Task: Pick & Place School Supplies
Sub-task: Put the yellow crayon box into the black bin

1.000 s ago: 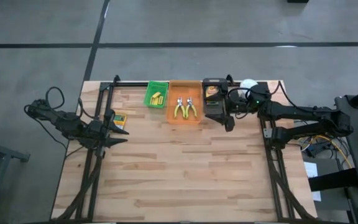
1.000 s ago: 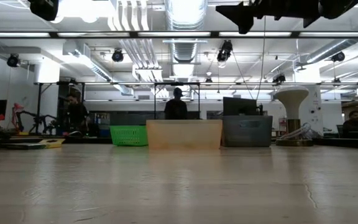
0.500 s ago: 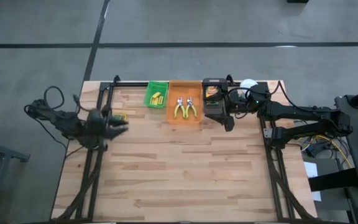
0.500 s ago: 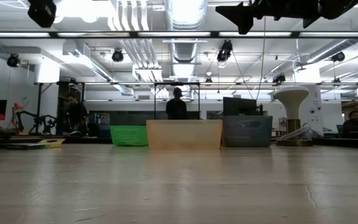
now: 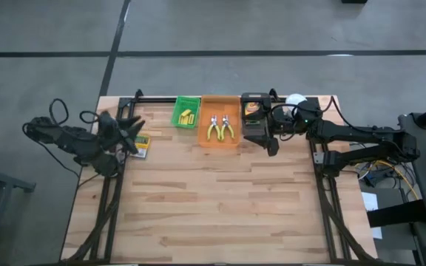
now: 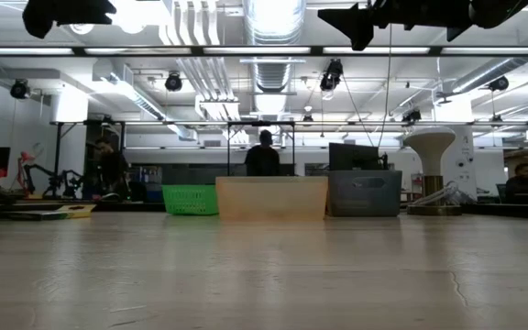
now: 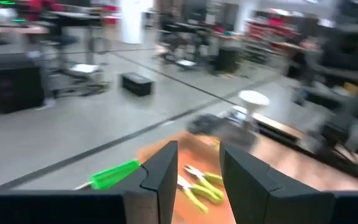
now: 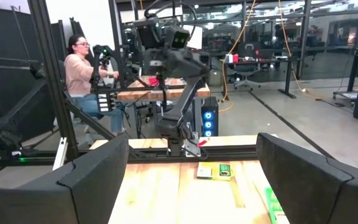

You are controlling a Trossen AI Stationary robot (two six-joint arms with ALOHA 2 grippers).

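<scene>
**Left arm pulls back from the crayon box**

The crayon box [image 5: 143, 142] lies flat near the table's left edge, apart from the green tray [image 5: 186, 111] of yellow blocks [image 5: 188, 115] and the orange tray [image 5: 220, 120] of pliers [image 5: 220, 128]. The left gripper [image 5: 128, 131] has swung away and up, fingers slightly apart, empty, so no grasp has begun. The right gripper [image 5: 274, 145] waits wide open by the black tray [image 5: 254, 127].

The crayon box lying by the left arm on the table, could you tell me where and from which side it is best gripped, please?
The crayon box lies flat on the table, alone beside the left gripper. I would probably come straight down from above and close the jaws across its two long edges near the middle: flat on the wood, it offers no face to grip from the side.
</scene>
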